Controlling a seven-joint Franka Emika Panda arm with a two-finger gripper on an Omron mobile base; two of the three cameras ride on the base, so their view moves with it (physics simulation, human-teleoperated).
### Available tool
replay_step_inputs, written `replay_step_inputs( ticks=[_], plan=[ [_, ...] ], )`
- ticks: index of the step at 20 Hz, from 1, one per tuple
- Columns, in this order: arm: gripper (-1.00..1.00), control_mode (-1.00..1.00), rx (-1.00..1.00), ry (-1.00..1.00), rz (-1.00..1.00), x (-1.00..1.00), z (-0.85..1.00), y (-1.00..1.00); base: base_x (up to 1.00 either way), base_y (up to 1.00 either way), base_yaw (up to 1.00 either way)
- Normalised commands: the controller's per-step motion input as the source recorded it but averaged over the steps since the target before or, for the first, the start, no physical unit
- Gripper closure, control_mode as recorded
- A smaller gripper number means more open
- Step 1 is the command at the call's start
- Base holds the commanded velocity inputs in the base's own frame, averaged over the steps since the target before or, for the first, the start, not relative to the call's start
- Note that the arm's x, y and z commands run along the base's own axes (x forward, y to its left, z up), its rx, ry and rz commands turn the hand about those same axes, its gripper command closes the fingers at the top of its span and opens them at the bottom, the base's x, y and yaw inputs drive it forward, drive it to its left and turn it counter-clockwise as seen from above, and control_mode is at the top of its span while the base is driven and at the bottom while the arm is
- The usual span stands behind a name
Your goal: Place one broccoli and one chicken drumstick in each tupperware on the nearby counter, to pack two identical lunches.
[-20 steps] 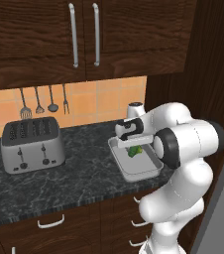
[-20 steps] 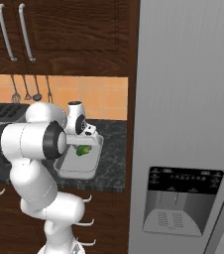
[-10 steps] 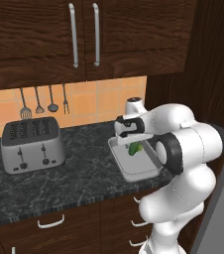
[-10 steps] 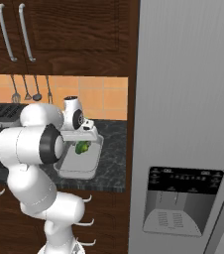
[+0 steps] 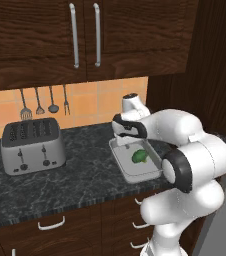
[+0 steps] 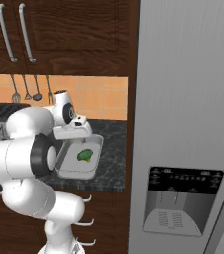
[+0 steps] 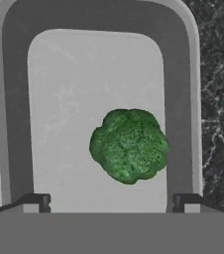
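- Now that the jaws have spread wide apart, the broccoli [image 7: 129,145] lies free on the pale floor of the tupperware [image 7: 15,99], a little right of centre in the hand view, near the container's right wall; nothing pinches it.
- In the left base view the same green floret [image 5: 139,156] sits at centre right of the frame, inside the grey tub [image 5: 121,167]; in the right base view it [image 6: 85,155] lies left of centre, in the tub [image 6: 69,172].
- A second ago the floret sat under a narrower hand; since then the fingers have opened and the hand has lifted a little, so the release looks finished.
- The gripper [image 7: 111,203] hangs released directly above the container, its two dark tips [image 7: 34,202] at the bottom corners of the hand view, well apart, holding nothing.
- The tub rests on the counter [image 5: 75,180], the marbled dark worktop crossing the middle of the left base view, with the toaster [image 5: 32,145] at centre left and the utensils [image 5: 42,100] hanging on the orange tiles above it.
- The grey fridge [image 6: 188,124] fills the right half of the right base view.
- By judgement, this container has its broccoli and no drumstick visible in it; the chicken and the second lunch are not yet done.
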Motion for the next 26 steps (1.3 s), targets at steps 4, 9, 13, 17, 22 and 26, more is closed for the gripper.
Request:
replay_step_inputs(
  ticks=[4, 9, 13, 17, 22, 26],
  plan=[
    [-1.00, -1.00, 0.00, 0.00, 0.00, -1.00, -0.03, 0.00, 0.00, 0.00, 0.00],
    [-1.00, -1.00, 0.00, 0.00, 0.00, -1.00, 0.05, -0.05, 0.00, 0.00, 0.00],
    [-1.00, -1.00, 0.03, 0.01, 0.00, -1.00, 0.37, -0.15, 0.00, 0.00, 0.00],
    [-1.00, -1.00, 0.08, 0.02, 0.00, -0.97, 0.51, -0.28, 0.00, 0.00, 0.00],
    [-1.00, -1.00, 0.14, 0.00, -0.01, -0.31, 0.96, -0.30, 0.00, 0.00, 0.00],
    [-1.00, -1.00, 0.14, -0.02, -0.02, -0.49, 0.57, -0.01, 0.00, 0.00, 0.00]
  ],
)
